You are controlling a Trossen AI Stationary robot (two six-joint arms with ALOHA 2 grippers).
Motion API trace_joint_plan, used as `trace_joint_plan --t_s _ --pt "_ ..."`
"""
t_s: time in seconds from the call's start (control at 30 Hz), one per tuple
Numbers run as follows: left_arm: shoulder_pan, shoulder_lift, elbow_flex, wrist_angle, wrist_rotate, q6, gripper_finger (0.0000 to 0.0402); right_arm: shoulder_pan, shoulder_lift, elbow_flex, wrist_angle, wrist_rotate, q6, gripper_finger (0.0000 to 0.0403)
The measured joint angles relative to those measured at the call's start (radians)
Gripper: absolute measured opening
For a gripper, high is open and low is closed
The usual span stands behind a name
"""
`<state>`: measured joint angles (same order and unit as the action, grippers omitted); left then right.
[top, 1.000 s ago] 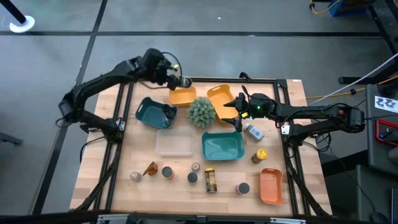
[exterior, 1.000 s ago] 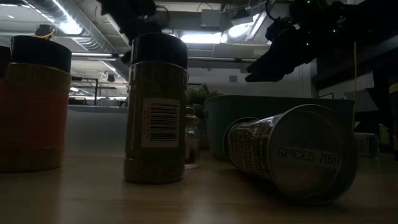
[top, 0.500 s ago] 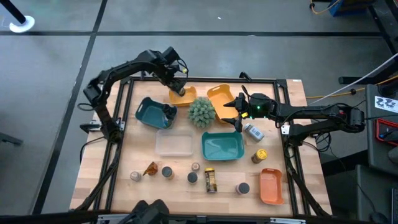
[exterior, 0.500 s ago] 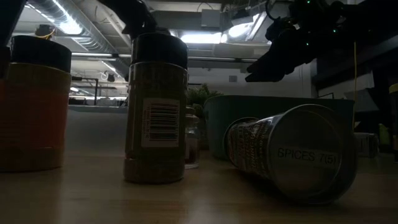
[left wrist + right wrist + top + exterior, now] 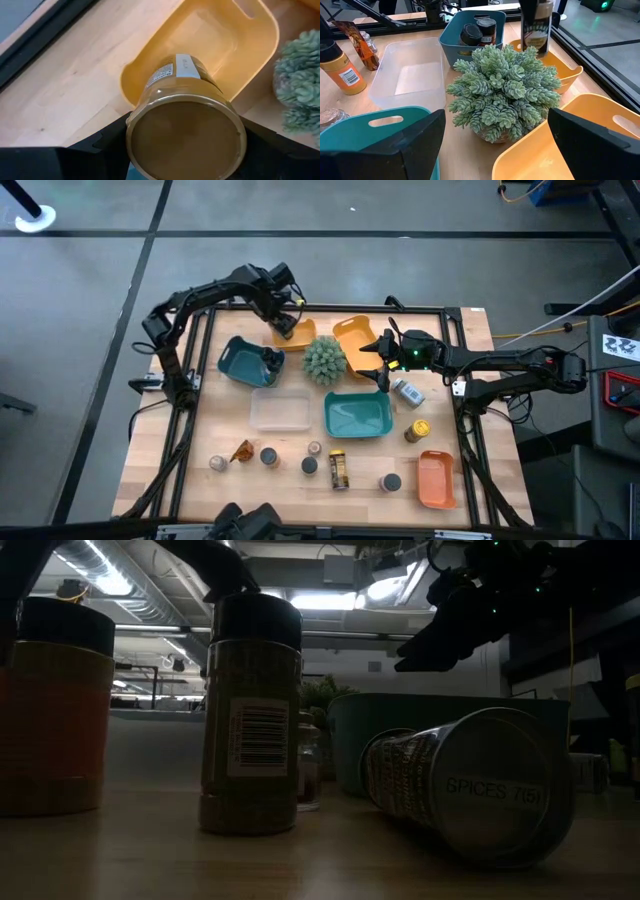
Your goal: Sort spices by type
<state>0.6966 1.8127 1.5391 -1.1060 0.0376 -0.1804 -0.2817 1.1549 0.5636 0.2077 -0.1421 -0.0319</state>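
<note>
Green spiky plant (image 5: 324, 358) mid-table, orange trays (image 5: 294, 334) behind it, teal tray (image 5: 357, 416) and clear tray (image 5: 280, 410) in front.

A dark-capped spice jar (image 5: 251, 715) with a barcode label is seen standing upright on the table (image 5: 320, 860), near its front edge. To one side, an orange-bodied jar (image 5: 53, 705) with a dark lid is cut off by the picture's border. A clear jar (image 5: 470, 795) lies on its side, its base marked "SPICES". A teal tray (image 5: 440, 720) stands behind. A dark gripper (image 5: 450, 625) hangs overhead; whether it is parted cannot be told.
</note>
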Motion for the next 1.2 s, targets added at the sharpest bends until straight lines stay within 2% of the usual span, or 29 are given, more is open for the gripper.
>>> trace_joint_plan --t_s 0.4,1.2 --pt "-0.034 0.017 0.0 0.0 -0.081 0.002 0.0266 0.0 0.0 0.0 0.0 0.0 0.0 0.0351" --pt "-0.04 0.016 -0.001 0.019 -0.082 0.058 0.0267 0.0 0.0 0.0 0.0 0.0 0.0 0.0351"
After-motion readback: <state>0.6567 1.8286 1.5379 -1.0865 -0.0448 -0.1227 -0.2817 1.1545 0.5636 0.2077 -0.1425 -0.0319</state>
